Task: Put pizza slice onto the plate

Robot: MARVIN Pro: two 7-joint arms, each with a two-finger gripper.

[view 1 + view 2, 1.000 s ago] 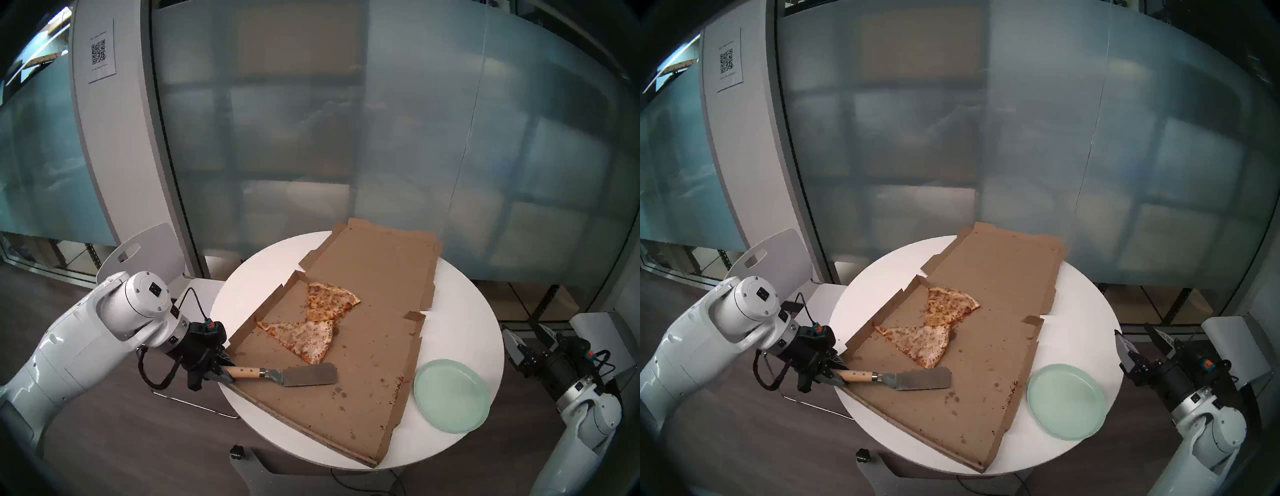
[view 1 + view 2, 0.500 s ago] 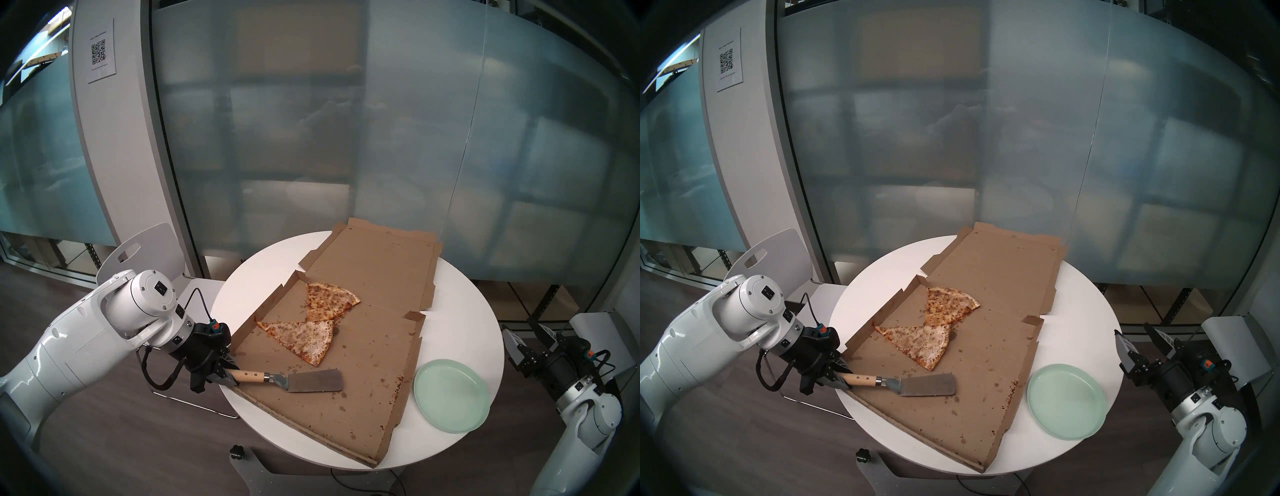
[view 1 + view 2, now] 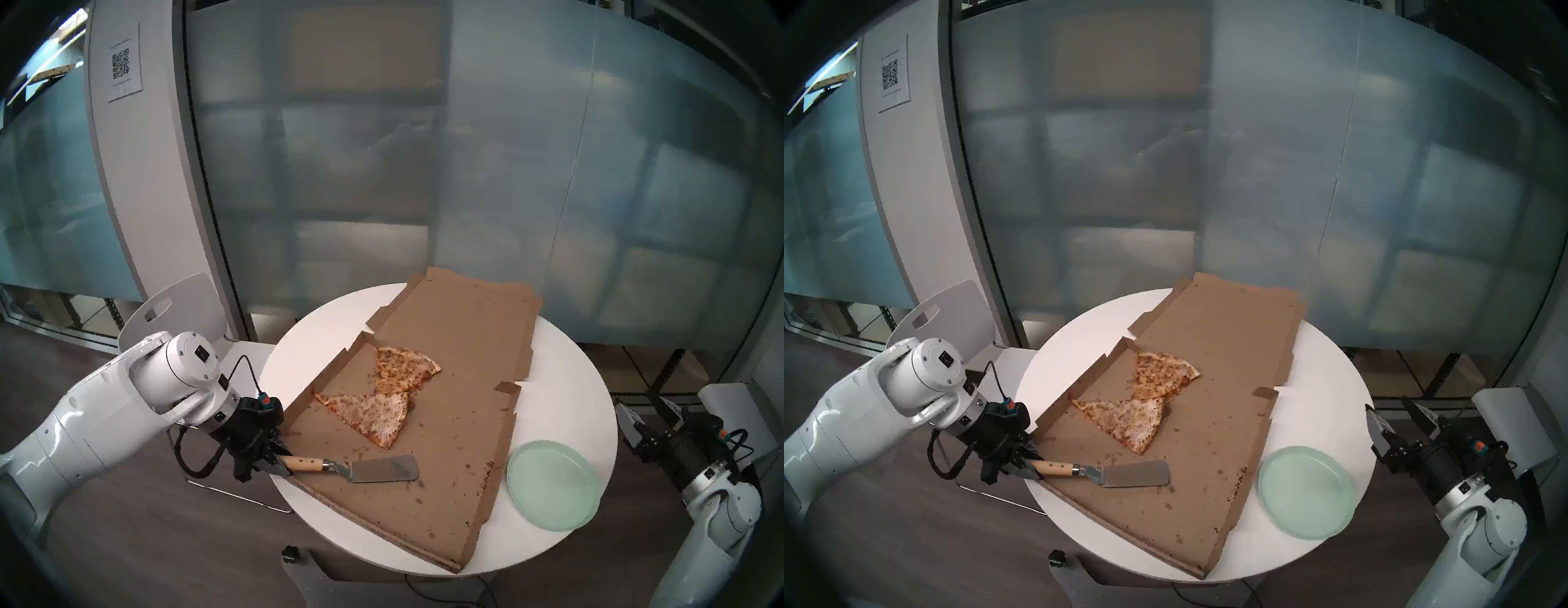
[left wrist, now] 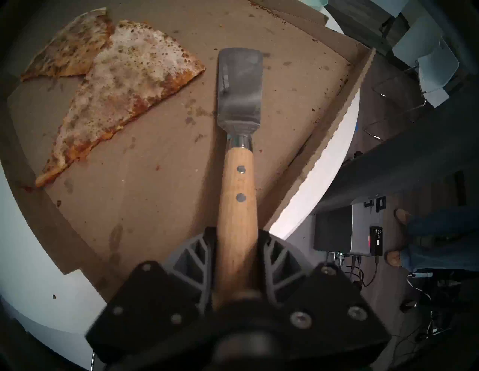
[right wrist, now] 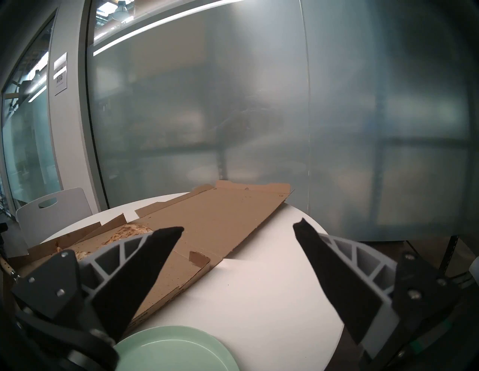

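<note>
The pizza slice [image 3: 369, 414], long and pale with brown speckles, lies in the open cardboard box [image 3: 449, 429]; it also shows in the left wrist view [image 4: 124, 85]. My left gripper [image 3: 278, 463] is shut on the wooden handle of a metal spatula [image 3: 382, 469] at the box's near left edge. The blade [image 4: 239, 85] lies low over the box floor beside the slice's near tip, a small gap apart. The mint-green plate [image 3: 553, 484] sits empty on the table right of the box. My right gripper [image 5: 238, 228] is open and empty, off the table's right edge behind the plate [image 5: 176, 349].
A shorter, more orange-brown wedge [image 3: 401, 368] lies behind the slice, touching its wide end. The box's raised left wall [image 3: 322, 378] stands next to the slice's tip. The round white table [image 3: 564, 382] holds everything. A white chair [image 3: 178, 305] stands behind my left arm.
My left gripper has moved the spatula a little to the right along the box floor. The slice, plate and right arm have not moved.
</note>
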